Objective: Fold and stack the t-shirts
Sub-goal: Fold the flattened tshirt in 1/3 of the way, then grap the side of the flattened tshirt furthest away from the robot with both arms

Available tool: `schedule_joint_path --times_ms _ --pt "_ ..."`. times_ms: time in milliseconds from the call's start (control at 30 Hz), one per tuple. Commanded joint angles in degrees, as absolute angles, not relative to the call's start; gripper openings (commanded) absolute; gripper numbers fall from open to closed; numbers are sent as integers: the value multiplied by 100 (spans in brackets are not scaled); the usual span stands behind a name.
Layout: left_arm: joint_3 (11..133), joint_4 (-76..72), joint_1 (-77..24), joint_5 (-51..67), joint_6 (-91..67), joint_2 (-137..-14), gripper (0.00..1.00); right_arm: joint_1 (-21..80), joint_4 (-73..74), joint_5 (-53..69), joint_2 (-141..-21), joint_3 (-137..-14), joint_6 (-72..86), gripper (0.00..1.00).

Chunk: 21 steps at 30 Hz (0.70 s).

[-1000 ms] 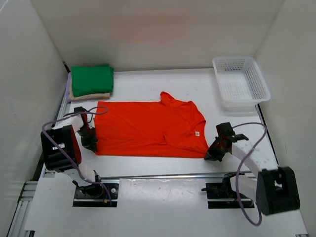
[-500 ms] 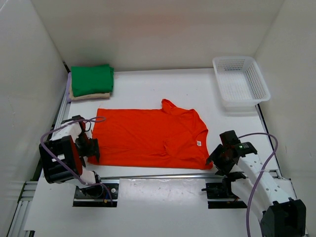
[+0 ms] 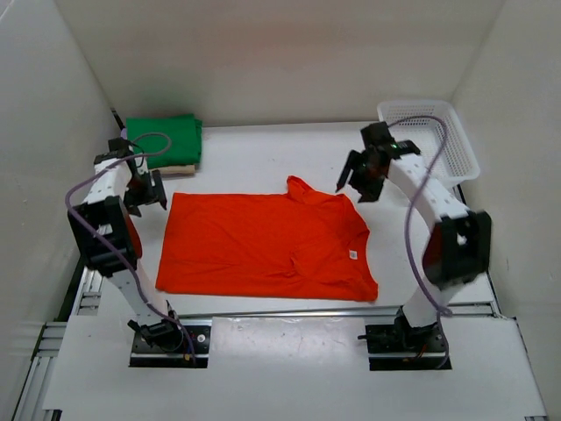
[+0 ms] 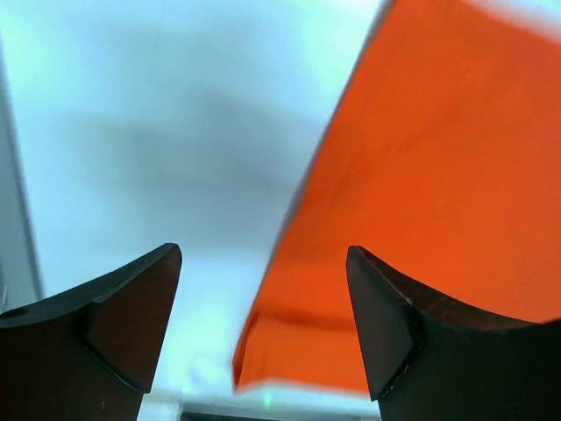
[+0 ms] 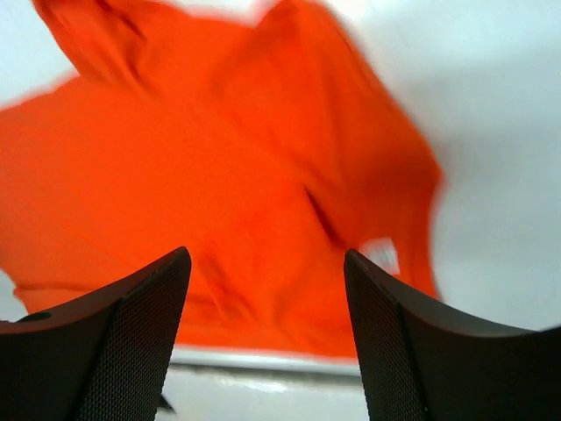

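As seen from the top external camera, the orange-red t-shirt (image 3: pixel 263 250) lies spread flat on the bench (image 3: pixel 263 153), roughly at its middle. Its collar points toward 3 o'clock and a small white label (image 3: pixel 352 254) shows near the shirt's 3 o'clock edge. At the bench's 10 o'clock corner we note a folded stack, with the green t-shirt (image 3: pixel 164 139) on top and the tan t-shirt (image 3: pixel 180 167) showing as a strip beneath it. The white lattice basket (image 3: pixel 465 149) sits at the 2 o'clock corner. The left tool (image 3: pixel 147 195) is just beside the orange-red shirt's 10 o'clock corner, between that corner and the stack. The right tool (image 3: pixel 359 175) is at the shirt's 1 o'clock side, near the collar and just left of the basket.

Left wrist camera: the left tool (image 4: pixel 263 254) has its fingers (image 4: pixel 131 316) spread wide, with nothing between them. The orange-red t-shirt (image 4: pixel 438 175) fills the frame from 12 to 5 o'clock, and its edge runs diagonally down between the fingers. Bare bench (image 4: pixel 131 114) fills the 9 to 11 o'clock part. The picture is blurred.

Right wrist camera: the right tool (image 5: pixel 263 254) is likewise spread wide and empty. The orange-red t-shirt (image 5: pixel 219 158) lies below it, covering most of the frame. The label (image 5: pixel 381 254) sits just beside the 3 o'clock finger (image 5: pixel 412 351). Bare bench (image 5: pixel 500 105) shows at 2 o'clock. Neither tool touches the cloth.
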<state>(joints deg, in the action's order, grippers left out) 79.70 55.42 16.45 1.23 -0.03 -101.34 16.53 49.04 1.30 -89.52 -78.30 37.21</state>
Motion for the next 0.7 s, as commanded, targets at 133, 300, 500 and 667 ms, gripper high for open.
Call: schedule_joint_path --times_ms 133,300,500,667 --pt "9526 5045 1327 835 0 -11820 87 2021 4834 245 -12090 -11120 3655 75" --pt "10098 4992 1126 835 0 -12479 89 2224 4772 580 -13806 -12532 4331 75" --pt "10380 4992 1125 1106 0 -12866 91 2390 4008 729 -14019 -12006 5157 75" --pt "10187 4992 1072 1643 0 -12867 91 2505 4008 836 -14098 -11804 5361 75"
